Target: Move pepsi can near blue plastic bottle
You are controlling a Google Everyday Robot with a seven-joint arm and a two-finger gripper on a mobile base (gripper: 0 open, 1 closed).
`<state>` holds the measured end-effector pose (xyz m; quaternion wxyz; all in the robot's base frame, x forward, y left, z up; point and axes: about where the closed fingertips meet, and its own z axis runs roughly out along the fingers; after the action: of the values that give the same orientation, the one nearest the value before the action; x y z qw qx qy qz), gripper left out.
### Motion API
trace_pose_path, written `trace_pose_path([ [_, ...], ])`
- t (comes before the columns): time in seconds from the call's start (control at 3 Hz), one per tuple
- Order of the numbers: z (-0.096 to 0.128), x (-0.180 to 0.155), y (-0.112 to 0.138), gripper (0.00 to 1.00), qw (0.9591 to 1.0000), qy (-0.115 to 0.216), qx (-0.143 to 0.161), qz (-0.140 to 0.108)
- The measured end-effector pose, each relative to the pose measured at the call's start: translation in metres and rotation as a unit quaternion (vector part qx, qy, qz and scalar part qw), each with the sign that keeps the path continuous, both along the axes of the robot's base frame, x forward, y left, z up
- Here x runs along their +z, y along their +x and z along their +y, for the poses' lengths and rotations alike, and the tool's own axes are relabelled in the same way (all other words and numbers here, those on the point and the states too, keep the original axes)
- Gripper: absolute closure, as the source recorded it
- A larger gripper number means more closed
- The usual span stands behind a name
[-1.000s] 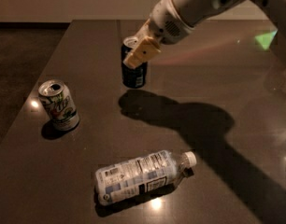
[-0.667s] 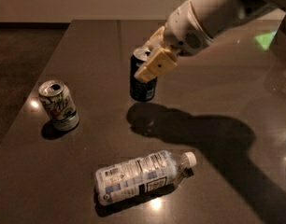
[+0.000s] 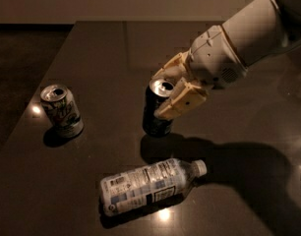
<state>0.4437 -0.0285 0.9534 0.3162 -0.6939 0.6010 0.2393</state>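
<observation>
My end effector (image 3: pixel 161 96) is clenched on the pepsi can (image 3: pixel 154 121) at centre frame, near the bottle (image 3: pixel 150 185) lying lower centre on the tabletop (image 3: pixel 106 53); I judge the carry nearly done. Next calls for setting it down upright beside the bottle, then letting go without nudging either.

Single close, high view down onto the dark table (image 3: pixel 99 58), jaws mid-frame around the pepsi can (image 3: pixel 153 118)
</observation>
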Motion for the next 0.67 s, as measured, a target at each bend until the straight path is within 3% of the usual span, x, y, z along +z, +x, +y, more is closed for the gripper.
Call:
trace_pose_path([
  [0.33, 0.003, -0.008, -0.022, 1.00, 0.9990, -0.007, 0.042, -0.015],
  [0.67, 0.011, -0.019, -0.037, 0.82, 0.9960, -0.030, 0.078, -0.033],
])
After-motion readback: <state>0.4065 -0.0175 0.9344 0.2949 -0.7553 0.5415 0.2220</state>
